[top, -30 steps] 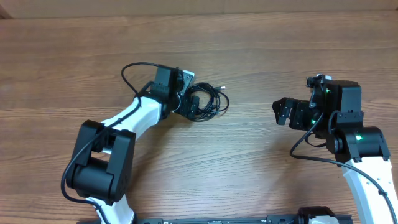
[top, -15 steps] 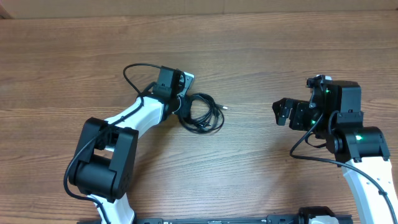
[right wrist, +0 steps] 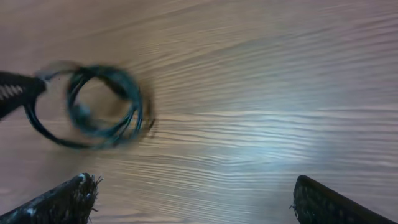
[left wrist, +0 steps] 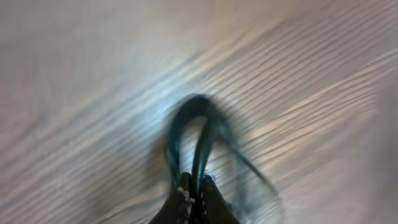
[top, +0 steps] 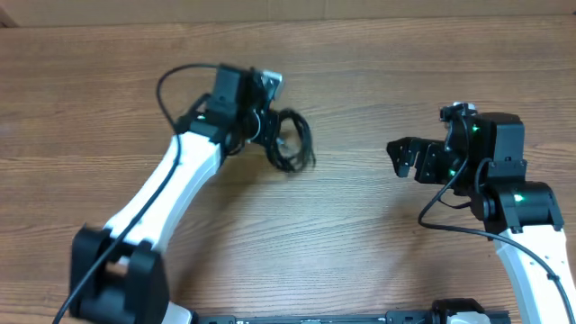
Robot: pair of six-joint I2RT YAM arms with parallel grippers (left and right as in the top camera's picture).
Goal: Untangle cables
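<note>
The cables (top: 292,141) are a small bundle of thin black loops, left of the table's middle. My left gripper (top: 270,133) is shut on the bundle's left side. In the blurred left wrist view the two fingers (left wrist: 184,194) pinch cable strands, and a loop of the cables (left wrist: 186,121) hangs out beyond them over the wood. My right gripper (top: 402,158) stands open to the right, apart from the bundle. The right wrist view shows the cables (right wrist: 102,107) as a coil at far left, with nothing between the wide-spread fingers (right wrist: 69,198) of my right gripper (right wrist: 196,202).
The wooden table (top: 378,72) runs in all directions around the bundle. The left arm's own thick black cable (top: 175,81) arcs above its wrist. The tip of my left gripper (right wrist: 13,90) shows at the left edge of the right wrist view.
My left gripper has shut on the cables and drawn the bundle up and toward the far edge, the arm stretching out. The right gripper has edged slightly left, still open.
</note>
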